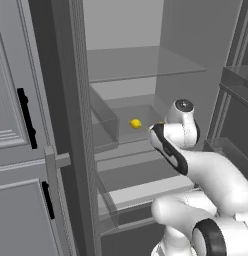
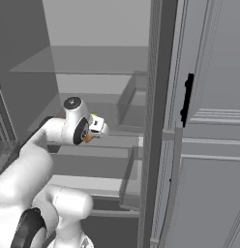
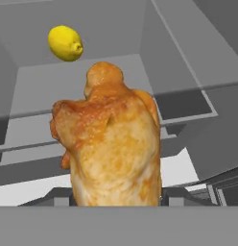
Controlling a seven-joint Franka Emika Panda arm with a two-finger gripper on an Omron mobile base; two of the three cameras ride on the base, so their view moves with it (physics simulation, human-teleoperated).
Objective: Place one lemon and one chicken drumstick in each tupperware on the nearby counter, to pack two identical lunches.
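My gripper (image 3: pixel 113 197) is shut on a golden-brown chicken drumstick (image 3: pixel 111 144), which stands up close in the hand view. Beyond it, a yellow lemon (image 3: pixel 66 43) lies at the back of a clear fridge drawer (image 3: pixel 178 96). In the left base view the lemon (image 1: pixel 135 123) rests in that drawer just left of my wrist. In the right base view an orange bit of the drumstick (image 2: pixel 88 137) shows under the gripper (image 2: pixel 96 127), inside the open fridge. The tupperware and the counter are out of view.
A glass shelf (image 1: pixel 141 62) spans the fridge above the drawer, with lower shelves and bins (image 1: pixel 146 185) beneath my arm. The fridge's side wall (image 1: pixel 71 125) and a grey cabinet door (image 1: pixel 13 125) with black handles (image 1: pixel 27 117) stand on the left. Door racks (image 1: pixel 236 90) hang on the right.
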